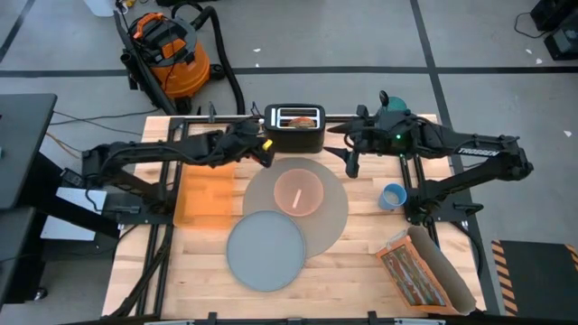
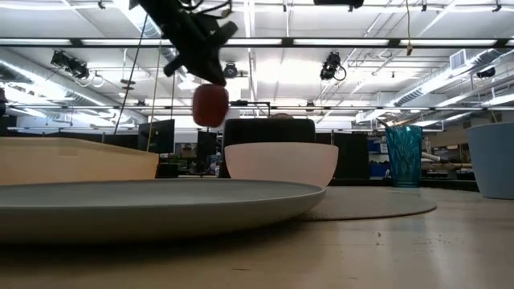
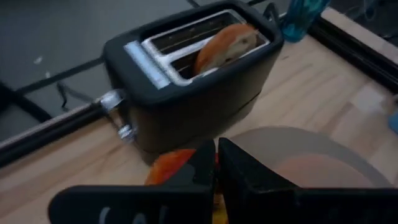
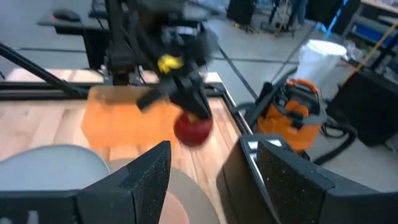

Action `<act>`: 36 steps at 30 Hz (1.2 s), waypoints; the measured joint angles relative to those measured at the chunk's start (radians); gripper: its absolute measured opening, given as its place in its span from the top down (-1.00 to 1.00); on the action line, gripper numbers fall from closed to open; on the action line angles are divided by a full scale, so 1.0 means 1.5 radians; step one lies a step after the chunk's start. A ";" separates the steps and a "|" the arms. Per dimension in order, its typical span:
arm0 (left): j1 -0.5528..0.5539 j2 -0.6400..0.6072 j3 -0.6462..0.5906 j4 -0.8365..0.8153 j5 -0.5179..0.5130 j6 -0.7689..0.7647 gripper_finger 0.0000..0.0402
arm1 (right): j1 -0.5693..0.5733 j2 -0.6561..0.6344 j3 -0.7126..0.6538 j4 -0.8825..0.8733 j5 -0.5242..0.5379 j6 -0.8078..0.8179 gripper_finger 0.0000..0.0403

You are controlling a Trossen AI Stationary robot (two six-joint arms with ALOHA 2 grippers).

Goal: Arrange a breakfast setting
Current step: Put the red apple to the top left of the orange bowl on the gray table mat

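- The bench is a pale wood-plank top with dark rails along its sides; it looks hard and level, so round things set on it may roll
- Beyond it the room is an open workshop with strip lights, and an orange shop vacuum stands on the grey floor behind the bench
- The large round grey mat lies flat mid-bench; it looks thin and soft, best slid rather than pinched
- The smaller grey plate overlaps the mat's near-left edge; stiff, probably breakable if dropped, to be taken at the rim
- The orange plastic tray lies flat at the left; light and crushable, so grip its narrow sides gently
- The black toaster sits at the far edge with the bagel standing in a slot; the bagel is soft, take its exposed top
- The translucent pink bowl rests on the mat; light and smooth, take it by the wall
- The small blue cup stands right of the mat, light and easily tipped
- The red apple hangs in the air in front of the toaster, above the mat's far-left edge; firm, smooth, fairly heavy, apt to slip
- The left gripper has its fingers pinched narrow at the apple's top, seemingly on the stem
- The right gripper waits by the toaster's right, fingers spread wide and holding nothing
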 joint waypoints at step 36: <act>-0.011 0.120 -0.263 0.462 0.006 0.070 0.90 | 0.088 0.008 0.000 0.103 0.042 0.095 -0.22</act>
